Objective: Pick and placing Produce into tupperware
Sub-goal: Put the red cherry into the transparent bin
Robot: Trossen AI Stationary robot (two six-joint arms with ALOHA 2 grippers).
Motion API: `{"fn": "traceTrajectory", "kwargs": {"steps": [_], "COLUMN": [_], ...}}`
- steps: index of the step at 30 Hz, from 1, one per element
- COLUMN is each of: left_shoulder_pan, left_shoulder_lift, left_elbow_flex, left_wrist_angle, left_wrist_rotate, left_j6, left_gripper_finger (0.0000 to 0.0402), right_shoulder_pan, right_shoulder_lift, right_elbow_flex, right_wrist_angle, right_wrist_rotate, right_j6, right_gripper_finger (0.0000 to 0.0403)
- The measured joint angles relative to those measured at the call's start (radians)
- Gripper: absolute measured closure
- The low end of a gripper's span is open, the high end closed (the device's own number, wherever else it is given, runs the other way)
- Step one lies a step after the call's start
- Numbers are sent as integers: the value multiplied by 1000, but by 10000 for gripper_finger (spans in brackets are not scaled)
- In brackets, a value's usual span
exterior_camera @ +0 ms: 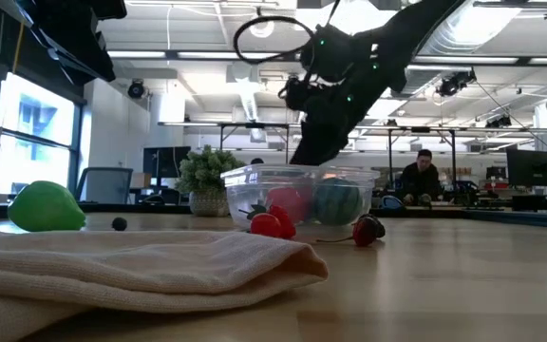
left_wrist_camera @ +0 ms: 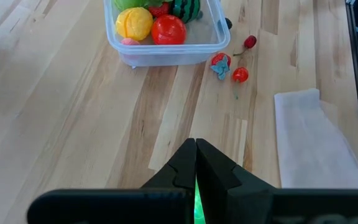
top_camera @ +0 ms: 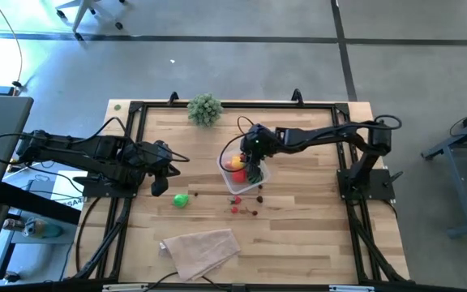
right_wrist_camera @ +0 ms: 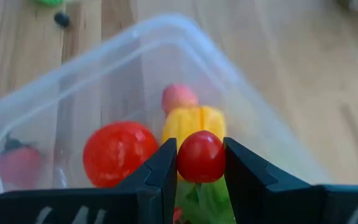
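R gripper [right_wrist_camera: 201, 158] pinching small red produce [right_wrist_camera: 201, 155] over tupperware [right_wrist_camera: 73, 87]; best to open only once well inside rim; L gripper [left_wrist_camera: 196, 163] shut, empty, parked apart.

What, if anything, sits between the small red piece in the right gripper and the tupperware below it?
Nothing visible. The right gripper is shut on the small red piece directly over the open tupperware, which has no lid. Below sit only pieces already inside, among them a red tomato and a yellow piece. The left gripper waits, shut, off to the side.
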Motion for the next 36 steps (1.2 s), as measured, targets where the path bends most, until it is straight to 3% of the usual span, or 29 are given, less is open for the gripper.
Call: {"fn": "traceTrajectory", "kwargs": {"steps": [36], "left_shoulder_pan": [0], "left_shoulder_lift": [0], "left_elbow_flex": [0], "left_wrist_angle": [0], "left_wrist_rotate": [0], "left_j6": [0], "left_gripper_finger": [401], "right_shoulder_pan": [-1], "right_shoulder_lift": [19], "right_elbow_flex": [-1], "right_wrist_angle": [-24], "right_wrist_rotate": [5], "right_j6": [17], "right_gripper_finger": [279]}}
